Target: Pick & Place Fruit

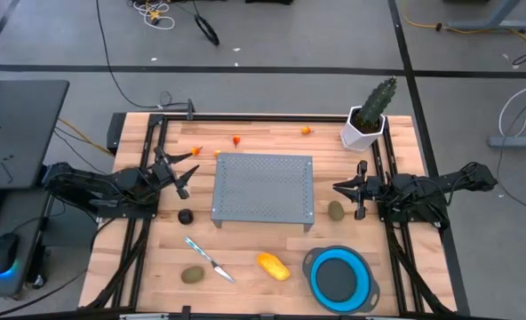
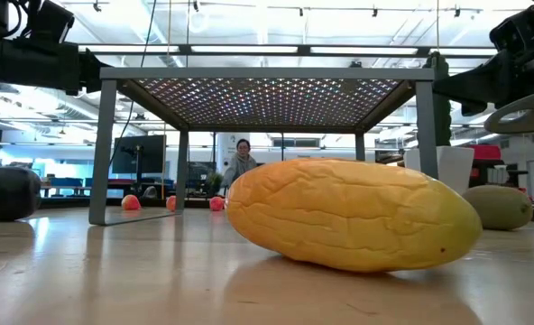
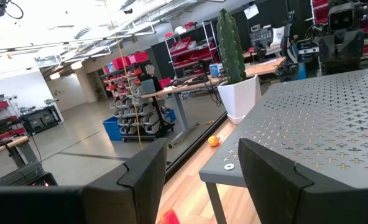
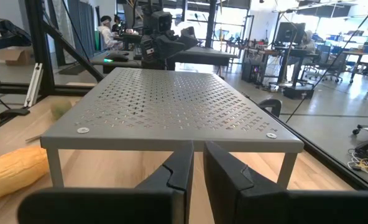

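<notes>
The left gripper (image 1: pixel 190 174) hangs at the left edge of the perforated grey stand (image 1: pixel 263 189), its fingers spread apart and holding nothing; its wrist view looks between them along the stand's top. The right gripper (image 1: pixel 341 188) hangs at the stand's right edge, its fingers drawn almost together with only a thin slit between them, likewise holding nothing. Both arms face inward across the stand, which I judge to be a ready posture with no fruit yet taken. The fruit lies scattered on the wooden table (image 1: pixel 263 284): the yellow-orange oval (image 1: pixel 273 265) near the front, just left of the blue bowl (image 1: pixel 339 277); one olive-brown oval (image 1: pixel 192 276) at front left beside the knife (image 1: pixel 210 259); another olive-brown oval (image 1: pixel 336 211) just in front of the right gripper; the dark round fruit (image 1: pixel 185 216) off the stand's front-left leg; small orange and red pieces (image 1: pixel 236 140) along the far side, one more (image 1: pixel 306 131) towards the potted cactus (image 1: pixel 370 114). In the low view the yellow-orange oval fills the foreground and hides much of the table behind it. A person (image 2: pixel 240 162) shows far off in the room. The small pieces are too tiny to identify by kind.
</notes>
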Tool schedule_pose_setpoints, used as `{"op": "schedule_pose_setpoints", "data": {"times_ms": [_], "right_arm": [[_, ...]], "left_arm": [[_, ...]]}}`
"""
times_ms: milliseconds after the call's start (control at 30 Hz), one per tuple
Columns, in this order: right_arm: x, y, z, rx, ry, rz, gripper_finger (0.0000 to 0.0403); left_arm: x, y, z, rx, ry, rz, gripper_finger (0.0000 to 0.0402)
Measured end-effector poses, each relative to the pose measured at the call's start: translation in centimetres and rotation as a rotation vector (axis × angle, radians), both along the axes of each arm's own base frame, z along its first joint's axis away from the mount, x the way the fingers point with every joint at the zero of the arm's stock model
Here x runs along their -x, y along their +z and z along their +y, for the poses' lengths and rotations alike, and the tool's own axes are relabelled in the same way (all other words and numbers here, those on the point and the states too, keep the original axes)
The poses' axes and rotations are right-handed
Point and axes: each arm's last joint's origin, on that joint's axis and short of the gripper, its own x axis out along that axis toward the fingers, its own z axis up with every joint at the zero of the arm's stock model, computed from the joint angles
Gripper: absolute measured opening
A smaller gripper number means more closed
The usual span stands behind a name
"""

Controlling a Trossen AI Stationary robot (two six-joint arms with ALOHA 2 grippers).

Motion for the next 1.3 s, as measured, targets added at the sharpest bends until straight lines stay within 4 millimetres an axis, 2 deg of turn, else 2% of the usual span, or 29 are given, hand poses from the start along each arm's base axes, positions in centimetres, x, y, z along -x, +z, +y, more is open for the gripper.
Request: {"op": "schedule_pose_setpoints", "data": {"times_ms": [600, 700, 767, 867, 1000, 1167, 1300], "right_arm": [[0.0, 0.0, 0.0, -0.001, -0.002, -0.003, 0.0048], [0.0, 0.2, 0.0, -0.030, 0.000, -0.021, 0.0048], [0.0, 0.4, 0.2, -0.114, 0.076, -0.053, 0.0048], [0.0, 0.8, 0.4, -0.103, 0.146, -0.085, 0.0048], [0.1, 1.4, 0.4, -0.097, 0.149, -0.150, 0.0048], [0.3, 2.6, 0.4, -0.215, 0.166, -0.275, 0.0048], [0.3, 2.7, 0.5, -0.240, 0.205, -0.287, 0.0048]], "left_arm": [[0.0, 0.0, 0.0, 0.013, -0.012, -0.009, 0.0208], [-0.1, 0.0, -0.1, 0.125, -0.057, -0.084, 0.0208], [-0.1, 0.0, -0.2, 0.241, -0.106, -0.157, 0.0208], [-0.1, 0.1, -0.2, 0.329, -0.114, -0.221, 0.0208], [0.0, 0.1, -0.1, 0.314, -0.076, -0.214, 0.0208], [0.0, 0.2, 0.0, 0.314, -0.051, -0.229, 0.0208], [0.0, 0.2, 0.0, 0.346, -0.056, -0.254, 0.0208]]}}
